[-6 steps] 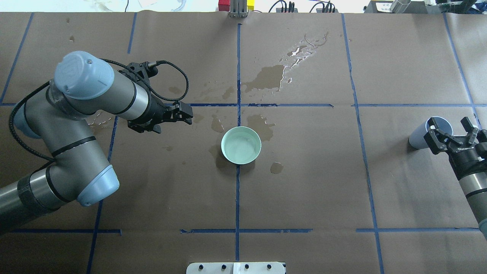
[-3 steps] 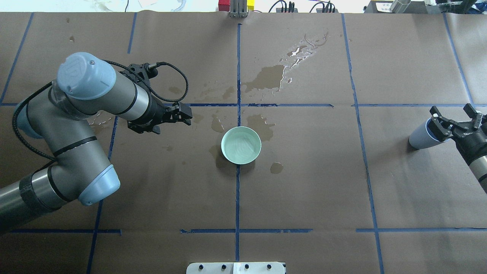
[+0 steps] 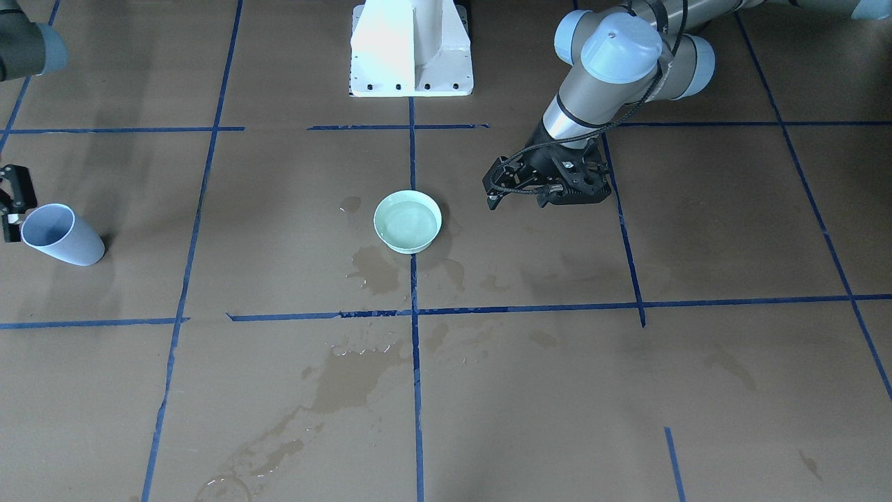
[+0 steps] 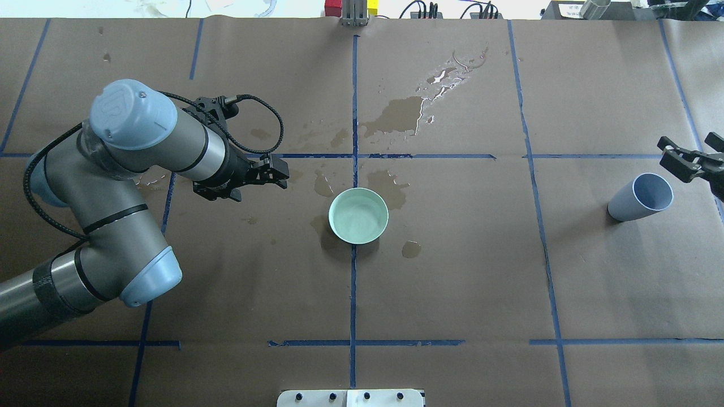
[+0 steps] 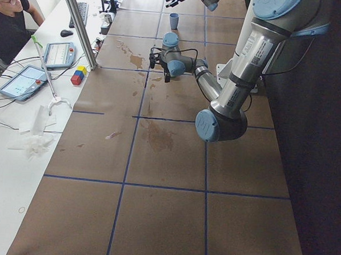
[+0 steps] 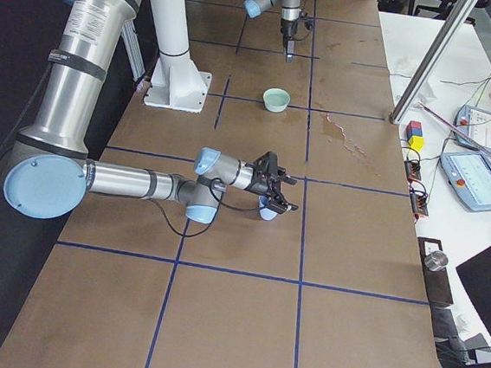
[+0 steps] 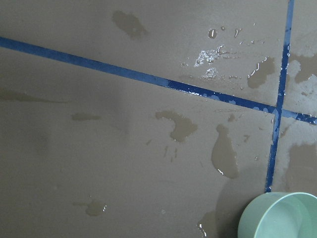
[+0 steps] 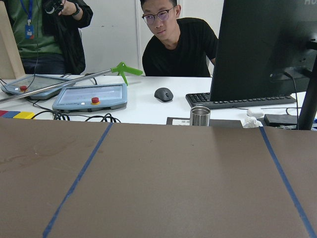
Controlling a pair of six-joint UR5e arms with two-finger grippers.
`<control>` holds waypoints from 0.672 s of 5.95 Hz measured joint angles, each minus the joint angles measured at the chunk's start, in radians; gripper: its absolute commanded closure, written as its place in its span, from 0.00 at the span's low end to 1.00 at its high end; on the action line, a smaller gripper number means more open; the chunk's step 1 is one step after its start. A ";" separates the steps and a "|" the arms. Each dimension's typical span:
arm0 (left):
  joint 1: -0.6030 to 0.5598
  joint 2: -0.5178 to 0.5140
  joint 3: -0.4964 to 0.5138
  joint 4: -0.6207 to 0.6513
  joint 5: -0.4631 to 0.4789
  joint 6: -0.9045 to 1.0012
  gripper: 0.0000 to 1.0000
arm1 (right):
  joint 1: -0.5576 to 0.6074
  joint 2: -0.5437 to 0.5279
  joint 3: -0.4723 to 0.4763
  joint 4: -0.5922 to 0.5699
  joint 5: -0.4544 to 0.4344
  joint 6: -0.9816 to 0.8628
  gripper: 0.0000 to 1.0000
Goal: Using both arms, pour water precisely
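Observation:
A mint green bowl with water in it stands at the table's middle, also in the front view and at the bottom right of the left wrist view. A pale blue cup stands upright at the far right, alone. My right gripper is open and empty, just beyond the cup and apart from it. My left gripper is open and empty, hovering left of the bowl and pointing nearly straight down.
Water puddles and wet spots lie around the bowl and beyond it. Blue tape lines cross the brown paper. The white pedestal stands on the robot's side. An operator, tablets and a metal can are past the far edge.
My right gripper, which straddled the cup's rim a second ago, has drawn back up and away, leaving the cup standing free. My left arm has shifted only slightly.

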 measured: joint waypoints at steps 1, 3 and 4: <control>0.021 -0.004 0.003 0.000 0.000 -0.010 0.00 | 0.135 0.024 0.000 -0.052 0.194 -0.050 0.00; 0.071 -0.018 0.010 0.000 0.004 -0.057 0.00 | 0.375 0.089 0.000 -0.234 0.578 -0.221 0.00; 0.082 -0.037 0.016 0.000 0.009 -0.075 0.00 | 0.464 0.110 0.000 -0.334 0.720 -0.309 0.00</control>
